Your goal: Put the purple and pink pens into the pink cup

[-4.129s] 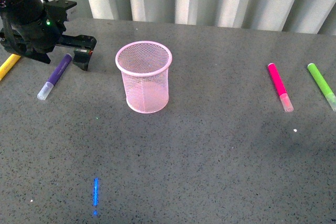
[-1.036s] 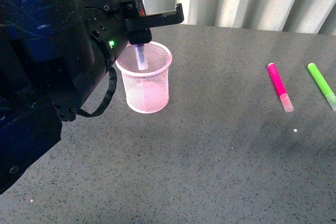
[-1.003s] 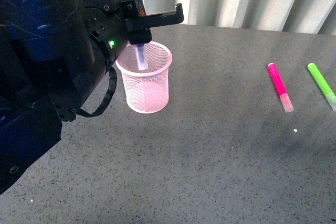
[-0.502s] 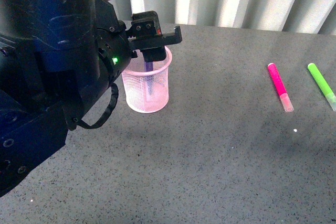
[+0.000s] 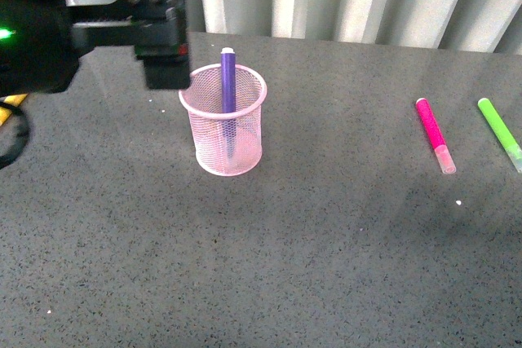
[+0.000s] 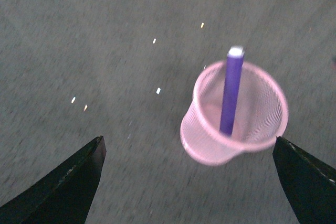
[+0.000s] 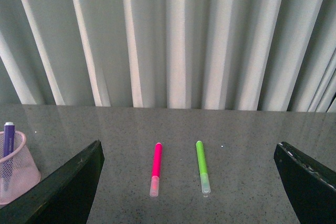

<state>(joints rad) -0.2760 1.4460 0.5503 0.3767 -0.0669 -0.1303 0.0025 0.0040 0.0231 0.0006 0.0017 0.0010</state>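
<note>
1. Plastic pink pen (image 5: 435, 134): judging by its build it is light, stiff and smooth. The round barrel will likely roll or slip under a sloppy pinch.
2. Best hold, I'd say: across the magenta barrel near its middle, clear of the frosted cap, which might pull off.
3. Location: it lies flat on the surface (image 5: 326, 242), ahead of the right pincer (image 7: 188, 182) and within the span of its fingers. The cap end points back toward the pincer.
4. Light green marker (image 5: 499, 132) lies near it and roughly parallel, on the side away from the cup. There is a gap between them, but a wide approach could nudge it.
5. Right pincer: jaws spread wide, nothing held. It does not show in the front view.
6. Left pincer (image 6: 186, 182): also spread wide and empty, above rim height and to the left of the pink cup (image 5: 245, 140).
7. Purple pen (image 5: 228, 87) is already in the cup, near upright. Its pale end pokes above the rim.
8. Cup: pale pink wire mesh with a solid rim and base, probably light. A pen knocking the rim could tip or slide it, so drop in vertically.
9. Pink pen's look: short magenta barrel, clear frosted cap.
10. Yellow marker (image 5: 10, 102) is barely visible near the left arm. Ignore it.
</note>
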